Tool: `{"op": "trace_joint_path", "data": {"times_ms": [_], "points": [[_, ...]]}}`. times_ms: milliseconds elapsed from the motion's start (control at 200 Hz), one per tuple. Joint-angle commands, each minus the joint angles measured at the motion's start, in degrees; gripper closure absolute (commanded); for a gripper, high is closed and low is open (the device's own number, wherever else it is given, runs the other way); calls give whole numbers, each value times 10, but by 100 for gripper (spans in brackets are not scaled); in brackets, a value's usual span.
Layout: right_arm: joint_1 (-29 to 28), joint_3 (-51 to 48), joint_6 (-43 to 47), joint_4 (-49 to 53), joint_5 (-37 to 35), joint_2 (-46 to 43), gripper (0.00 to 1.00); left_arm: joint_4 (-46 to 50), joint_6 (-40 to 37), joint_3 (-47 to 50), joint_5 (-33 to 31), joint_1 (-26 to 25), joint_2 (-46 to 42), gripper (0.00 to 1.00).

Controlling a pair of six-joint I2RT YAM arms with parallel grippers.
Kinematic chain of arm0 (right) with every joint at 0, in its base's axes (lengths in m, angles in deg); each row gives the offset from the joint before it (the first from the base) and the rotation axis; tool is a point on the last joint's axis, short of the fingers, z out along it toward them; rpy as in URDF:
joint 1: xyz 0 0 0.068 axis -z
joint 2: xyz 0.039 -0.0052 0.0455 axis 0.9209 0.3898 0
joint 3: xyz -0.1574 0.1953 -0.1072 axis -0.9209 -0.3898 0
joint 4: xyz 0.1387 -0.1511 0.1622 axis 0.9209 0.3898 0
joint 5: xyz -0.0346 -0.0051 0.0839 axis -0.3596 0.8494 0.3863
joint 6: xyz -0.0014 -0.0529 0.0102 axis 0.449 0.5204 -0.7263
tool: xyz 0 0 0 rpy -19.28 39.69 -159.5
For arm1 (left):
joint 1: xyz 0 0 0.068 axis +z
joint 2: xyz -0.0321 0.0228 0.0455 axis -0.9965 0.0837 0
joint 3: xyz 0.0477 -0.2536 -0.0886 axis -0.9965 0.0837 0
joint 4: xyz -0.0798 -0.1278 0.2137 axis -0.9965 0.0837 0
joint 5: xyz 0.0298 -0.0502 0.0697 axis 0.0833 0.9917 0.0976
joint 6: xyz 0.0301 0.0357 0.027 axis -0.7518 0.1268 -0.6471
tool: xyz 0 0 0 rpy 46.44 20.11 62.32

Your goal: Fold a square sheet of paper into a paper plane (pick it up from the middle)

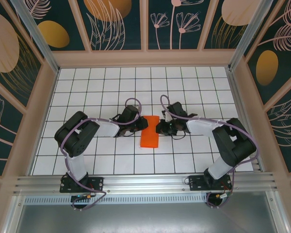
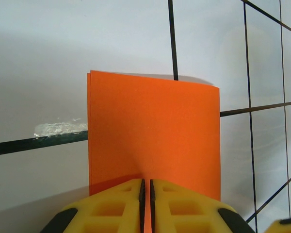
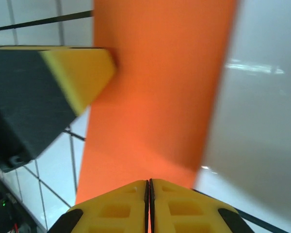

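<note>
The square sheet of paper (image 1: 150,132) is bright orange and lies folded in half as a narrow rectangle in the middle of the white grid table. In the left wrist view the paper (image 2: 153,131) shows two layers along its left edge. My left gripper (image 1: 141,127) is shut and presses on top of the sheet near its left long edge, and orange shows between its pads at the left gripper (image 2: 146,182). My right gripper (image 1: 158,128) is above the opposite long edge, with the paper (image 3: 155,97) running away from the right gripper (image 3: 149,182). The left gripper's yellow fingertip (image 3: 82,73) presses near the far edge.
The white grid table (image 1: 87,87) is boxed in by wooden frame walls (image 1: 43,102) on three sides. An aluminium rail (image 1: 145,182) carrying both arm bases runs along the near edge. A pale scuff mark (image 2: 60,127) lies on the table left of the paper.
</note>
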Motion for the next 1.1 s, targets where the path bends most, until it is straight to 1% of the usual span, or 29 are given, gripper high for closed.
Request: {"op": "trace_joint_path", "data": {"times_ms": [0,155,285,560,706,961,1096], "points": [[-23,30,18,11,21,30,87,104,-5,22,-48,1,49,86],[-43,34,24,11,29,61,87,104,-3,23,-49,1,48,86],[-53,11,27,23,30,70,87,103,-2,21,-50,1,48,86],[-53,-52,42,69,23,30,87,108,1,22,-60,1,45,86],[-55,-80,25,78,29,5,87,107,3,23,-62,1,45,86],[-62,-113,-16,89,18,-1,87,107,2,22,-62,0,47,86],[-62,-118,-19,110,12,-33,87,106,2,23,-62,1,48,86]]}}
